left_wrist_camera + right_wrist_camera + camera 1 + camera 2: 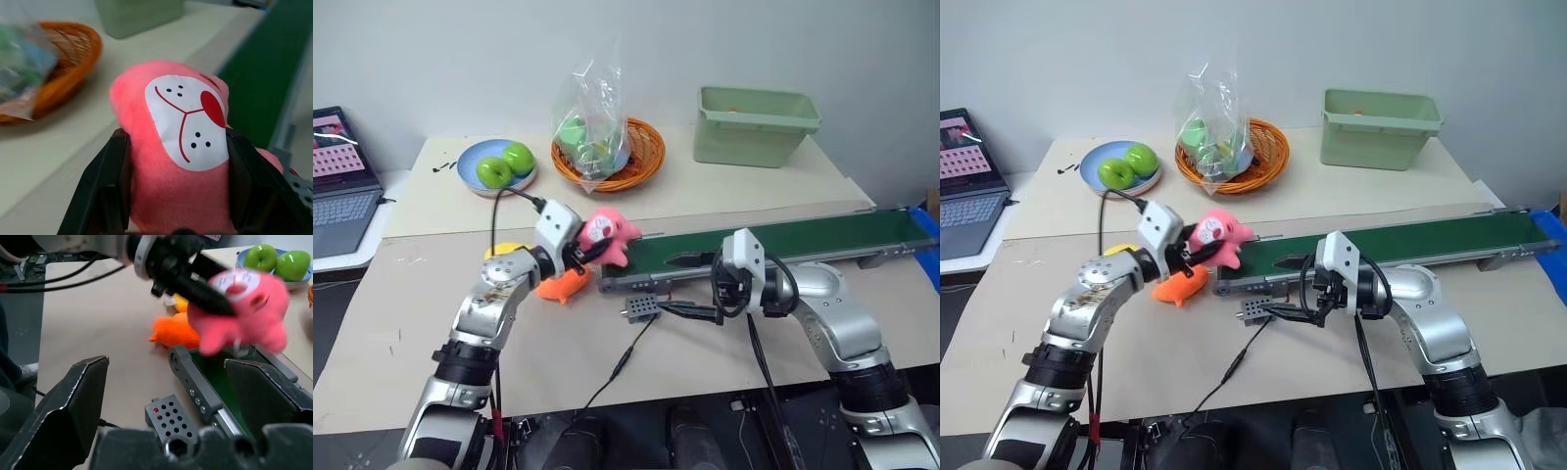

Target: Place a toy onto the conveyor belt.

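Left gripper [582,251] squeezing pink toy [607,233] mid-frame, just above the left end of the conveyor belt [783,240], orange toy [560,284] beside it, right gripper [690,287] spread wide over belt's near edge, small grey box [641,307] below.

The plush toy [607,235] is showing bright pink, with a white face patch marked in red lines, black dots and a red nose. The conveyor belt [783,240] is showing dark green in a grey frame, beside an orange toy [560,284] lying on the beige worktop [411,323]. Two green apples [505,164] are sitting on a blue plate [470,162], and the bin [754,127] is looking pale green.

Left claw [584,251] grips pink toy [607,235] at conveyor belt [783,242] end.
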Tool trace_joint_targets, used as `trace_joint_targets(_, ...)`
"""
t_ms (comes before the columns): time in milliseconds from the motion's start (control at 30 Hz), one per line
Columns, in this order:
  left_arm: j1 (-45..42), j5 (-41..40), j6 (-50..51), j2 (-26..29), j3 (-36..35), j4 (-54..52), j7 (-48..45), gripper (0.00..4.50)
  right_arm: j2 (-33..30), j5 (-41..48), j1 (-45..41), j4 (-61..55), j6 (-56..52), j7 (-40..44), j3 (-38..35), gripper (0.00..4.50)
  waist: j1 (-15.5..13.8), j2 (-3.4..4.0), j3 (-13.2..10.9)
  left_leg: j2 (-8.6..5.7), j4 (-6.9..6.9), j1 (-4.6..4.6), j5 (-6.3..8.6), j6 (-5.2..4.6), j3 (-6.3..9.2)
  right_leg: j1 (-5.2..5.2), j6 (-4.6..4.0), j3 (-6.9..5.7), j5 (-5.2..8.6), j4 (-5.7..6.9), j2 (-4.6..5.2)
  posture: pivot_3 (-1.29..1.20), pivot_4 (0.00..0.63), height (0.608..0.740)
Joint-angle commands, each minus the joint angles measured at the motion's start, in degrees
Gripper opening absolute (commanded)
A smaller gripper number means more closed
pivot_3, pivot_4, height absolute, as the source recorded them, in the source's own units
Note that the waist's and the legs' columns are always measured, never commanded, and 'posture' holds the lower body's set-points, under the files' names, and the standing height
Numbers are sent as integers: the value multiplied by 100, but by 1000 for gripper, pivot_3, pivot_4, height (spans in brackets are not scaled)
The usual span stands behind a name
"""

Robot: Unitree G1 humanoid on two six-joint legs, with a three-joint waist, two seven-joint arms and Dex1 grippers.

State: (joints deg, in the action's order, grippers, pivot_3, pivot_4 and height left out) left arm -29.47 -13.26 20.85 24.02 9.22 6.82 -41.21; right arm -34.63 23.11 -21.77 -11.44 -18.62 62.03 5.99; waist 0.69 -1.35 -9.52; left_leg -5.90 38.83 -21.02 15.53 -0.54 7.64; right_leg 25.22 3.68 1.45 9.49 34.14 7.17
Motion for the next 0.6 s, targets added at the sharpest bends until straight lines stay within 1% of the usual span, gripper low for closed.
trace_joint_targets(33,-87,249,-383,-113,296,446,-324,2432,4,66,0,-187,120,-107,-200,4500,-3,0,0,1,0,0,0,0,3,1,0,1,0,0,0,0,150,740)
trace_joint_targets(100,-83,320,-527,-208,353,614,-374,2432,-8,78,14,-210,101,-141,-209,4500,-9,0,0,8,1,0,1,-1,4,0,0,2,0,0,4,0,150,740)
trace_joint_targets(200,-138,522,-810,-320,393,843,-280,3240,-35,110,47,-249,66,-170,-231,4500,-8,1,1,8,1,7,2,-4,4,-6,3,7,-2,2,5,0,150,740)
trace_joint_targets(233,-173,578,-893,-355,377,902,-216,3622,-41,116,53,-258,60,-175,-235,4500,-8,1,1,8,1,9,3,-5,4,-7,4,8,-3,2,5,0,150,740)
trace_joint_targets(300,-243,632,-913,-425,305,954,-90,4225,-49,128,65,-270,50,-177,-238,4500,-10,1,1,8,1,10,2,-5,3,-8,5,8,-4,3,5,0,150,740)
trace_joint_targets(333,-270,622,-899,-450,258,942,-64,4427,-51,134,66,-269,48,-175,-239,4500,-10,1,1,8,2,12,2,-4,2,-10,5,9,-5,4,5,0,150,740)
trace_joint_targets(600,-455,328,-689,-537,-284,404,225,4427,9,127,-29,-113,77,-168,-192,4500,1,0,0,8,2,13,2,-5,3,-7,7,16,-7,5,5,0,150,740)
